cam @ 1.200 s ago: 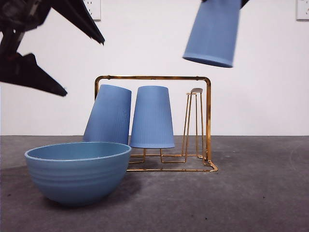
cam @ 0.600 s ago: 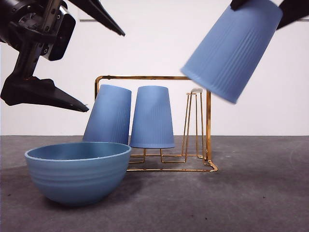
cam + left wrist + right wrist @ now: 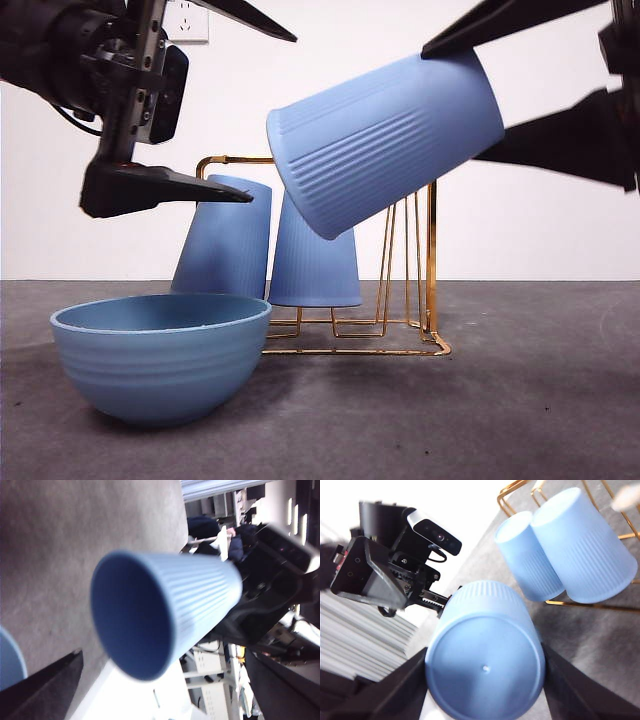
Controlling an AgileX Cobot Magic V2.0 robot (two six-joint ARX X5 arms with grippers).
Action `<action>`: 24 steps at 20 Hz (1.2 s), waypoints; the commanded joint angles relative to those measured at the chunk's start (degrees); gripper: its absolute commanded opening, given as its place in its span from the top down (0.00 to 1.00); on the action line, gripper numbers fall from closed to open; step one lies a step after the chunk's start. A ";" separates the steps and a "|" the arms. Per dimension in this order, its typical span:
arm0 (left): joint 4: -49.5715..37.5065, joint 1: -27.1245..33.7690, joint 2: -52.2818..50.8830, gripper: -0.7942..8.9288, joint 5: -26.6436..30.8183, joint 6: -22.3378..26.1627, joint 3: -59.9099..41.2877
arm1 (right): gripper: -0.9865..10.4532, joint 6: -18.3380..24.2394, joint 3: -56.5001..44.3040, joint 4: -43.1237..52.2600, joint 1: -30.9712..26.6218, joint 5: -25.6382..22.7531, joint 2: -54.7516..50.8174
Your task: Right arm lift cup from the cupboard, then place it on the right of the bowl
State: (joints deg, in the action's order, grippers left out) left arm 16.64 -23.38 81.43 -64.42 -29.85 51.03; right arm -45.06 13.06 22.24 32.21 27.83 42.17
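My right gripper [image 3: 450, 105] is shut on the base end of a ribbed blue cup [image 3: 385, 140] and holds it in the air, in front of the top of the gold wire cupboard [image 3: 432, 250]. The cup lies almost level, mouth to the left. The right wrist view shows its base [image 3: 485, 655] between my jaws. My left gripper [image 3: 272, 118] is open, close to the cup's mouth and not touching it. The left wrist view looks into that mouth [image 3: 130, 615]. The light-blue bowl [image 3: 160, 355] stands at the front left, below the left gripper.
Two more blue cups [image 3: 225, 240] [image 3: 315, 255] stand mouth down on the cupboard, the left one leaning. They also show in the right wrist view [image 3: 527, 555] [image 3: 582, 545]. The grey tabletop [image 3: 520, 400] lies to the right of the bowl.
The held cup has tipped from mouth-down to almost level and come lower and to the left. The left gripper has moved right towards its mouth.
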 commanded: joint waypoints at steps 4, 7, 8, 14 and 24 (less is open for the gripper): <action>-6.88 -0.24 1.75 0.41 -0.57 -8.28 0.96 | 0.75 -7.63 -1.95 10.05 3.13 -2.62 4.90; -7.76 -0.28 1.77 0.42 -1.44 -8.90 0.96 | 0.75 -9.49 -1.95 16.02 4.83 -3.30 9.16; -7.72 -0.28 1.77 0.42 -1.51 -8.90 0.96 | 0.75 -9.94 -1.95 17.07 5.18 -3.39 10.58; -7.69 -0.33 1.77 0.59 -1.66 -10.14 0.98 | 0.75 -12.50 -1.92 25.99 7.06 -3.87 16.83; -7.34 -1.03 1.75 0.91 -3.82 -10.32 0.98 | 0.75 -14.56 -1.92 31.56 8.92 -3.89 20.85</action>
State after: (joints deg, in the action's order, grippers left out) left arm 9.41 -23.94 82.24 -68.44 -40.40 51.07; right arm -58.61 10.87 52.56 40.49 24.12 62.43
